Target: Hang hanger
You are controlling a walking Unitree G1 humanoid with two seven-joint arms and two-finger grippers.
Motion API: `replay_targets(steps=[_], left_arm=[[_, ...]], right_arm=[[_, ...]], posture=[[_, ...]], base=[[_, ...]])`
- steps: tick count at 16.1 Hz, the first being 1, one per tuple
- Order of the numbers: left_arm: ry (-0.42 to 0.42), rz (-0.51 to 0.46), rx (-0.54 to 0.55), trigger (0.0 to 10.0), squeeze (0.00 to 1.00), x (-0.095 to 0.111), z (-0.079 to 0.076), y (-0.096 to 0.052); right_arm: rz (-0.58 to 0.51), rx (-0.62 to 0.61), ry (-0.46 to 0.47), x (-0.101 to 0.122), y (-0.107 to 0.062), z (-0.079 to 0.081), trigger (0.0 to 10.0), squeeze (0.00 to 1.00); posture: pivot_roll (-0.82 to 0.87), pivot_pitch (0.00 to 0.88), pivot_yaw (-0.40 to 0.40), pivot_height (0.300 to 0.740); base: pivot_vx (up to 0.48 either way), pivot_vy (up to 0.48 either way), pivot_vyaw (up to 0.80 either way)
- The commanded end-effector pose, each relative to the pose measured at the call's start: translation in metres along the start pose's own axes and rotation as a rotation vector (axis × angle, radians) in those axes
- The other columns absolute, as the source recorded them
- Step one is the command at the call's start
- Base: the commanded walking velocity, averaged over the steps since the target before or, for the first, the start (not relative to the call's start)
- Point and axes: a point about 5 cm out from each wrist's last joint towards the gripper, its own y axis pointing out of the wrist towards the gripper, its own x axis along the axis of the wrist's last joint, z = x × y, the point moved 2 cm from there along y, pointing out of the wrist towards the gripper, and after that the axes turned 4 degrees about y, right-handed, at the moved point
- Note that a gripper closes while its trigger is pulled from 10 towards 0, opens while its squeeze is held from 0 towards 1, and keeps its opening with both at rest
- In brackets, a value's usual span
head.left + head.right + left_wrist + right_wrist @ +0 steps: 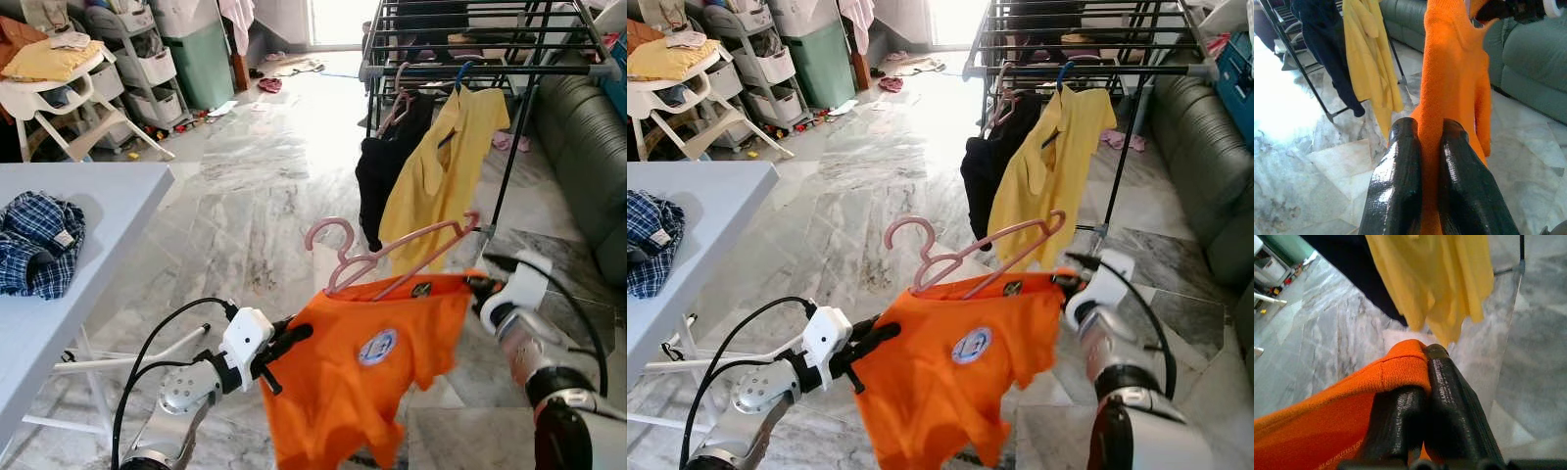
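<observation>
Both claws are clamped on the orange shirt (367,377): left claw (284,345) at its left edge, right claw (477,285) at its right shoulder. Pink hanger (382,257) sits in the collar, long axis left-right. Drying rack (490,69) stands far ahead, nearer the right arm.

One orange shirt (362,382) on one pink hanger (392,253) is held up by two tools, left (294,343) and right (477,285). Two garments, one yellow (446,166) and one black (387,162), hang from one drying rack (490,69). One checked shirt (37,245) lies on one worktop (108,211).
</observation>
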Motion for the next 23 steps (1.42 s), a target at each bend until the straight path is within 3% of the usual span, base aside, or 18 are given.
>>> replay_targets(steps=[1,7,19,23], left_arm=[[-0.015,0.006,0.086,0.0,0.00,-0.004,0.017,-0.015],[0.023,0.043,0.035,0.0,0.00,-0.014,0.008,-0.019],[0.062,0.115,-0.038,0.0,0.00,-0.030,-0.001,-0.026],[0.082,0.201,-0.090,0.0,0.00,-0.044,-0.008,-0.032]], right_arm=[[-0.113,-0.067,-0.006,0.033,-0.001,-0.011,0.0,0.00],[-0.228,-0.098,-0.055,0.078,0.003,-0.004,0.0,0.00],[-0.287,-0.080,-0.126,0.111,0.004,0.008,0.0,0.00],[-0.290,0.001,-0.232,0.121,0.008,0.030,0.0,0.00]], posture=[[-0.11,0.000,0.084,0.740],[-0.11,0.000,0.085,0.740],[-0.10,0.000,0.083,0.740],[-0.10,0.000,0.083,0.740]], base=[[0.000,0.000,0.00],[0.000,0.000,0.00],[0.000,0.000,0.00],[0.000,0.000,0.00]])
